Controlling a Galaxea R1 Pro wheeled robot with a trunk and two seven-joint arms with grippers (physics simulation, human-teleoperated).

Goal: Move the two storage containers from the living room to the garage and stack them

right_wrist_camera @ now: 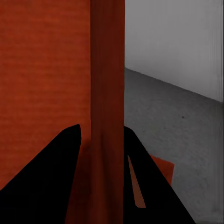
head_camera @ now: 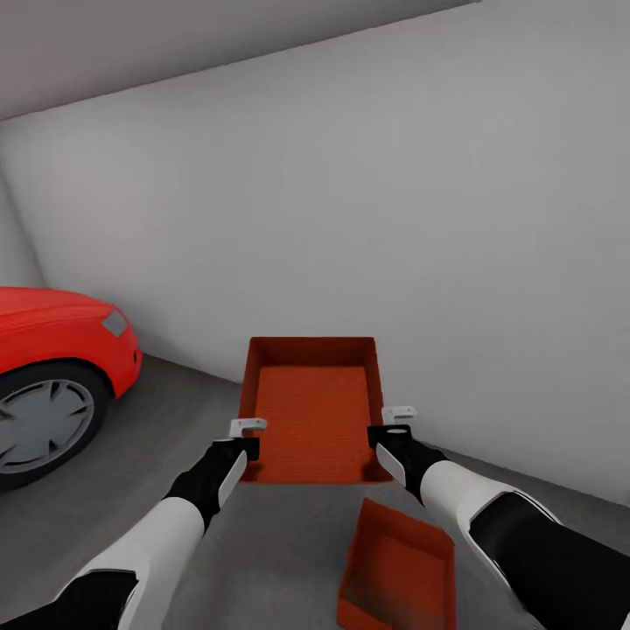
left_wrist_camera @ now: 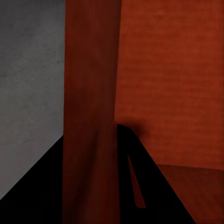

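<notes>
An orange-red storage container [head_camera: 315, 411] is held up in the air in front of the robot, between its two arms. It is open on top and has nothing in it. The left gripper [head_camera: 248, 437] is clamped on the near end of the container's left wall. The right gripper [head_camera: 393, 424] is clamped on the near end of its right wall. In the left wrist view, the thin red wall [left_wrist_camera: 88, 116] runs between the two dark fingers [left_wrist_camera: 140, 182], one on each side of it. In the right wrist view, the wall [right_wrist_camera: 107, 107] also sits between that gripper's dark fingers [right_wrist_camera: 51, 172], which press on it from both sides.

The second storage container [head_camera: 398, 573] sits lower down on the dark grey floor [head_camera: 175, 455], near the robot and a little to its right. It is turned at a slant next to the held one. A small corner of it [right_wrist_camera: 163, 169] shows in the right wrist view too.

This is the garage. A plain white-grey wall [head_camera: 394, 219] stands behind the held container. A red car [head_camera: 61, 350] with a dark wheel [head_camera: 44, 420] is parked off to the left, well apart from both containers.
</notes>
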